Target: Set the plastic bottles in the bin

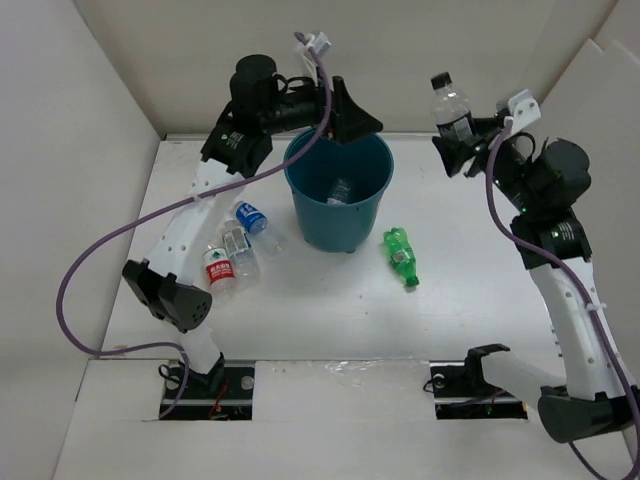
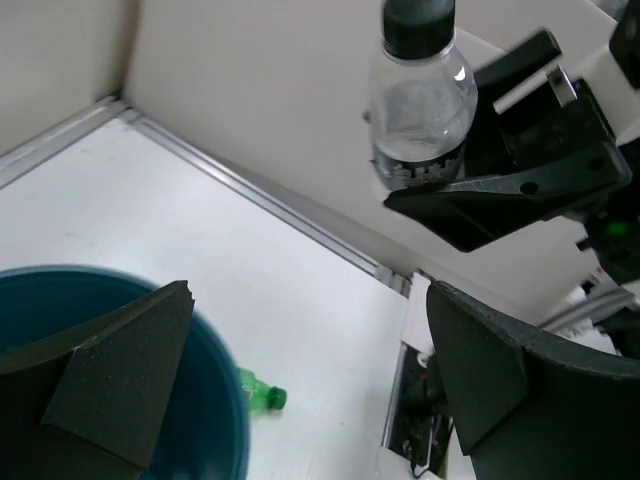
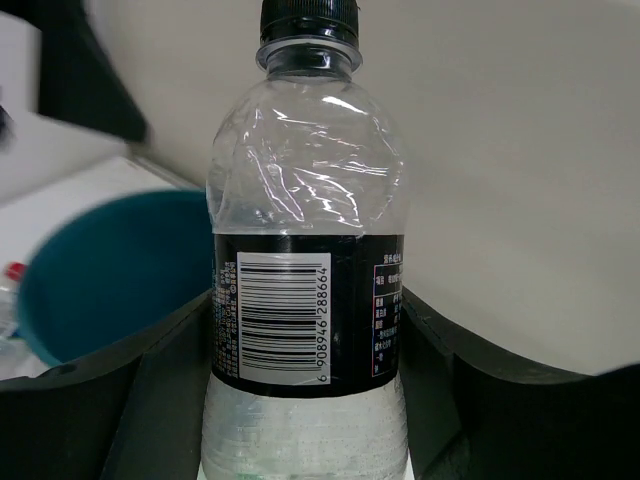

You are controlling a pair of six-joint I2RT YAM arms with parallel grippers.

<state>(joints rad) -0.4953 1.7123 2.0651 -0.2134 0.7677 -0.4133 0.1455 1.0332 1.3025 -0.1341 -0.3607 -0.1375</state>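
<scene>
The white table (image 1: pixel 480 300) holds the teal bin (image 1: pixel 340 228) near its middle, with one clear bottle (image 1: pixel 340 190) lying inside on its floor. The left gripper (image 1: pixel 355 125) hangs over the bin's far rim, fingers spread wide and holding nothing. Off to the bin's right, the right gripper (image 1: pixel 462 142) is raised and clamped round the dark-labelled bottle (image 1: pixel 450 105), which stands upright. The green bottle (image 1: pixel 400 256) lies near the bin's right side, and the blue-labelled bottle (image 1: pixel 250 216), grey-labelled bottle (image 1: pixel 237 243) and red-labelled bottle (image 1: pixel 218 268) lie clustered to its left.
</scene>
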